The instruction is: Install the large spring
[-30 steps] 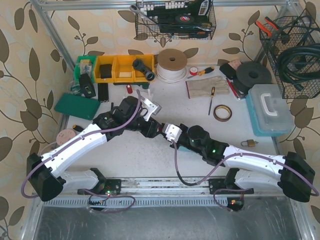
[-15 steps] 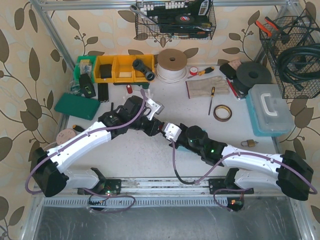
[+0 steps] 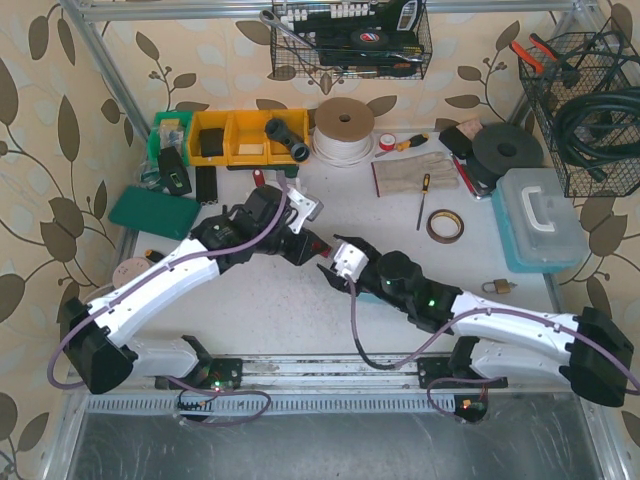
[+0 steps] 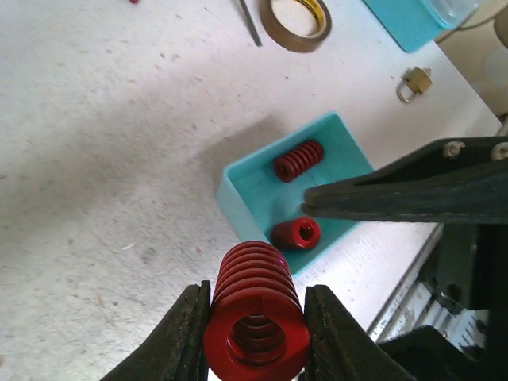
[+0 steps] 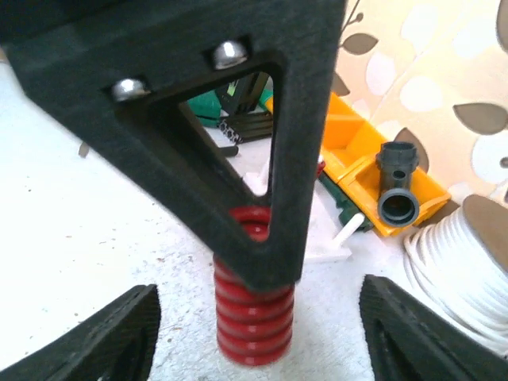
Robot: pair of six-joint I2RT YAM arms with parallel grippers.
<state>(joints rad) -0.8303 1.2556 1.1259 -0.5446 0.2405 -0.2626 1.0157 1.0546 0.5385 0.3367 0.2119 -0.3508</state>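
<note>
You had the left claw (image 4: 255,295) clamped on the large spring (image 4: 255,317), near the teal tray (image 4: 238,198). Your right claw (image 5: 258,295) stood open either side of it, not touching. Pickup done; seating it remained, with the mount in view.

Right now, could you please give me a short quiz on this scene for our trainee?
1. True or false: the left claw grips the large spring.
2. How many small springs lie in the tray?
3. The right claw is: A) shut on a screwdriver, B) open, C) out of view.
Key: 1 true; 2 two; 3 B.
</note>
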